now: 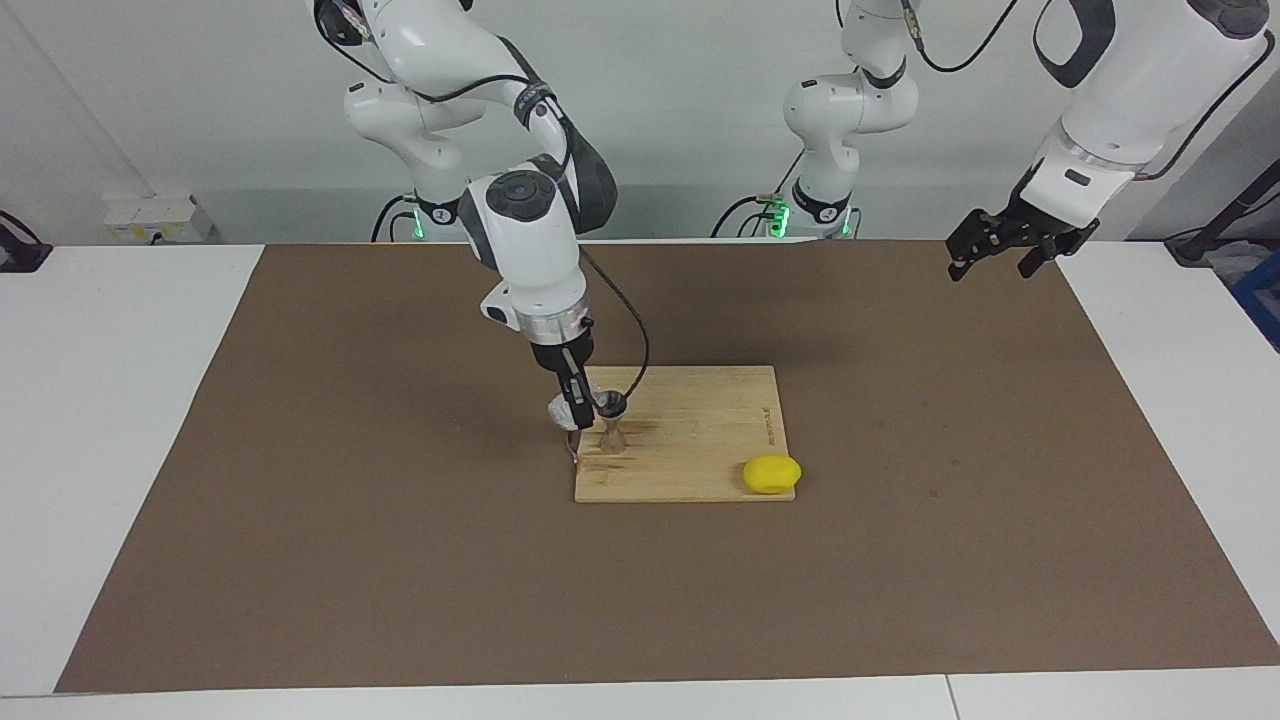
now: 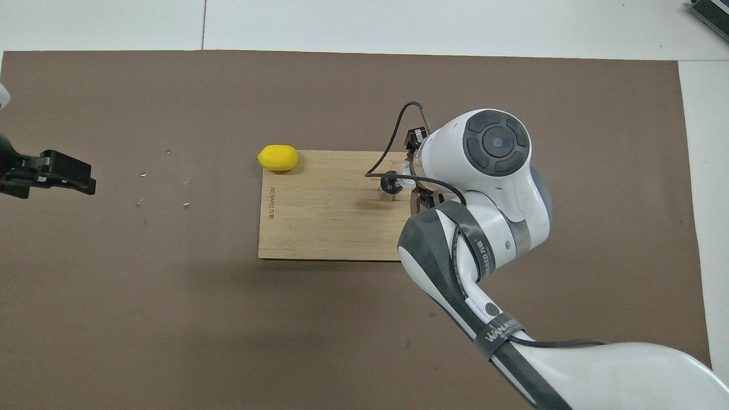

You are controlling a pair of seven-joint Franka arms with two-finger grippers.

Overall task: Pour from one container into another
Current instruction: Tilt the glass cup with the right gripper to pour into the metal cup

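Observation:
On a wooden cutting board (image 1: pixel 700 425) stands the steel jigger (image 1: pixel 612 428) (image 2: pixel 389 184), upright, at the board's edge toward the right arm's end. My right gripper (image 1: pixel 575 405) hangs right beside it, shut on the clear cup (image 1: pixel 559 409). The cup is held just above the board, close to the jigger's rim. From overhead the right wrist covers most of the cup (image 2: pixel 405 177). My left gripper (image 1: pixel 1000 252) (image 2: pixel 68 173) waits open and empty, raised over the mat's edge at the left arm's end.
A yellow lemon-like lump (image 1: pixel 771 473) (image 2: pixel 278 158) sits at the board's corner farthest from the robots, toward the left arm's end. A brown mat (image 1: pixel 300 500) covers the white table. A few small specks (image 2: pixel 165 193) lie on the mat near the left gripper.

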